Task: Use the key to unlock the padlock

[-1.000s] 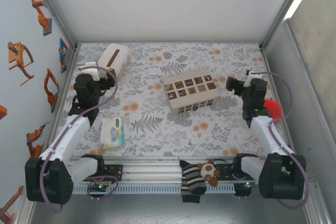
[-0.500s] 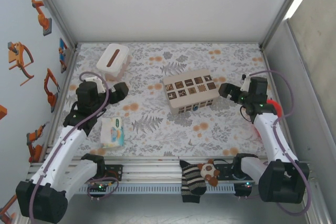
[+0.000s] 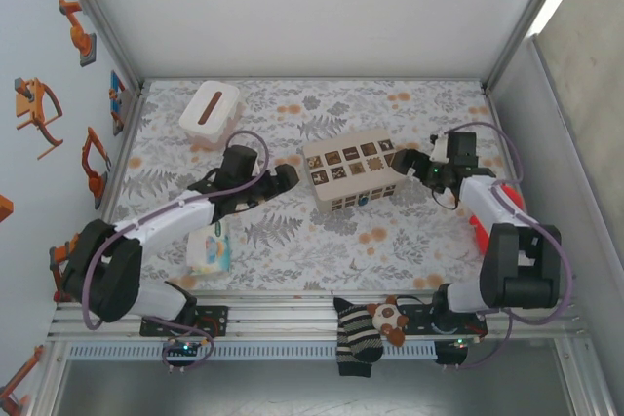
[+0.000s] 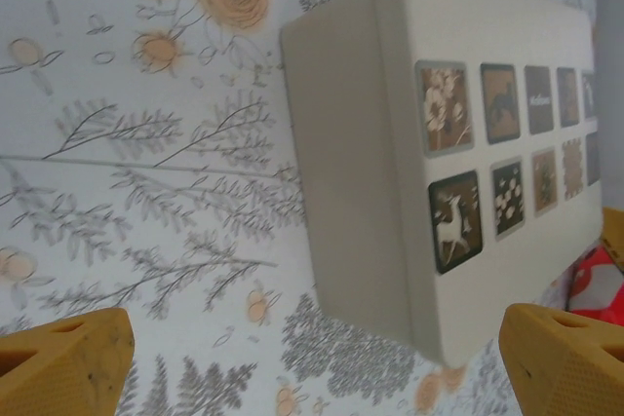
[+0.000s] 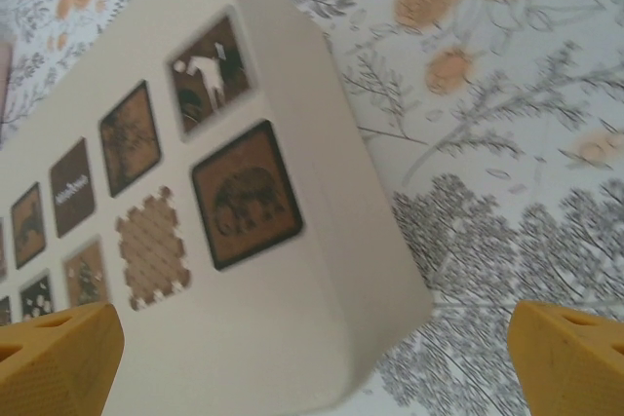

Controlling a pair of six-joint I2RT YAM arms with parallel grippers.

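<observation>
The key is out of view. A beige box with dark picture squares lies mid-table on the floral mat, with the blue padlock on its front side. My left gripper is open just left of the box, pointing at its left end. In the left wrist view that gripper has its orange fingertips wide apart, with the box ahead and nothing between them. My right gripper is open at the box's right end. The right wrist view shows this gripper spread wide over the box corner, apart from it.
A white tissue box stands at the back left. A wipes packet lies near the front left. A red object sits under the right arm. A striped sock and a plush toy hang on the front rail.
Both arms have swung inward from the table's sides to the beige box: the left gripper moved right, the right gripper moved left. Both stayed open.
</observation>
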